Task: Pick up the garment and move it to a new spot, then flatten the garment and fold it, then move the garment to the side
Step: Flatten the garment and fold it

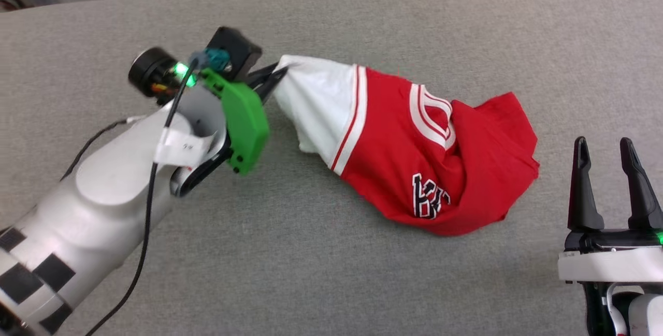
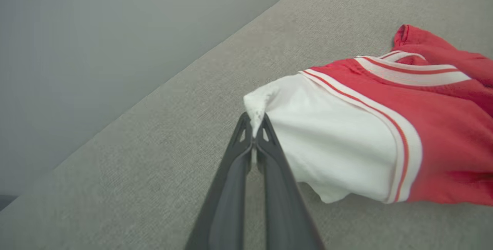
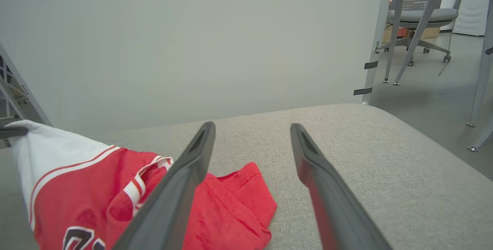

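Red garment [image 1: 393, 134], white sleeve [image 1: 318, 103] (red-striped trim), lettering [image 1: 427, 199] seemingly black.

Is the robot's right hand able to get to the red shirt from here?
Probably yes. The right gripper stands open, and only bare grey cushion lies between it and the red edge of the garment. The left gripper is shut on the white sleeve at the far end.

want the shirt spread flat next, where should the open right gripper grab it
The loose red corner nearest the right gripper, approached from the robot's right. It juts out opposite the white sleeve pinched in the left gripper, so pulling there would likely stretch the garment.
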Tool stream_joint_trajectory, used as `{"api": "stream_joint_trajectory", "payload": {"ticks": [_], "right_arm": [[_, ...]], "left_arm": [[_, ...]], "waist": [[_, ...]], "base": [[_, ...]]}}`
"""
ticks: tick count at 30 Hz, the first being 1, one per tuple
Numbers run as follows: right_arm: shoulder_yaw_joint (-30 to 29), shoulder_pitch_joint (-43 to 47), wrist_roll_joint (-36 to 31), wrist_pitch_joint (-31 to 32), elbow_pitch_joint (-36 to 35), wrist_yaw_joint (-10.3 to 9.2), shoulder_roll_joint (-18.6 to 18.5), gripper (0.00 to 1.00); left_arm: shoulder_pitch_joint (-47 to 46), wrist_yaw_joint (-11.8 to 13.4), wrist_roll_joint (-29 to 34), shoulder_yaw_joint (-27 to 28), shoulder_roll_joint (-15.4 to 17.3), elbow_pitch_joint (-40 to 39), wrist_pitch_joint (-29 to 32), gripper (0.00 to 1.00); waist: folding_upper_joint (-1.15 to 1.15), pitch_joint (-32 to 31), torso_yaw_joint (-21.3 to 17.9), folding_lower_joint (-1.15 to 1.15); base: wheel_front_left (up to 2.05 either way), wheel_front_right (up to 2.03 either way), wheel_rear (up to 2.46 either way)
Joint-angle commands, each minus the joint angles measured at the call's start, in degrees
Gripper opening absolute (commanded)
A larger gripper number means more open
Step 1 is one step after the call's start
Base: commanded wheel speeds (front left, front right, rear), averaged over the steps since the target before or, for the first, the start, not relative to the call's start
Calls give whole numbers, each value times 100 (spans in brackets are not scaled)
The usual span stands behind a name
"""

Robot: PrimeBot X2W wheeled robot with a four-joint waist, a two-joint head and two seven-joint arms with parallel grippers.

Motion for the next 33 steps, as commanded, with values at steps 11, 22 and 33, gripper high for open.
{"api": "stream_joint_trajectory", "payload": {"ticks": [11, 22, 33], "right_arm": [[-64, 157, -107, -12, -47, -4, -7, 100], [-40, 215, -123, -12, 22, -4, -7, 100], [-132, 302, -268, -12, 83, -4, -7, 100]], "left_arm": [[1745, 860, -877, 564, 1202, -513, -748, 0], [3054, 1191, -1673, 690, 1472, 43, -940, 0], [3090, 1499, -1150, 905, 846, 613, -1789, 100]], "waist": [[0, -366, 663, 0], [0, -373, 654, 0], [0, -721, 682, 0]], "base": [[0, 0, 0], [0, 0, 0], [0, 0, 0]]}}
